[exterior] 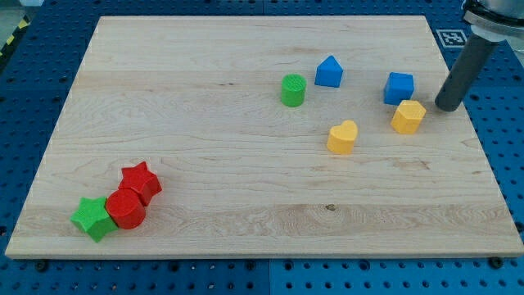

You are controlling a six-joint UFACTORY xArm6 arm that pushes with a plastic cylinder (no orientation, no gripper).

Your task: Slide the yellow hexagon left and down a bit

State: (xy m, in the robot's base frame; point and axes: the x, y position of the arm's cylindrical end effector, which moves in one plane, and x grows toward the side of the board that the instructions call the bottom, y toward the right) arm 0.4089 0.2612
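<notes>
The yellow hexagon (408, 116) lies on the wooden board (205, 164) at the view's right, just below a blue cube (399, 88). My tip (446, 107) rests on the board a short way to the right of the yellow hexagon and slightly above it, with a small gap between them. A yellow heart-shaped block (343, 137) lies to the left of the hexagon and a little lower.
A blue triangular block (329, 71) and a green cylinder (293, 89) lie above the yellow heart. At the bottom left a green star (92, 217), a red cylinder (125, 208) and a red star (141, 181) are clustered. The board's right edge is near my tip.
</notes>
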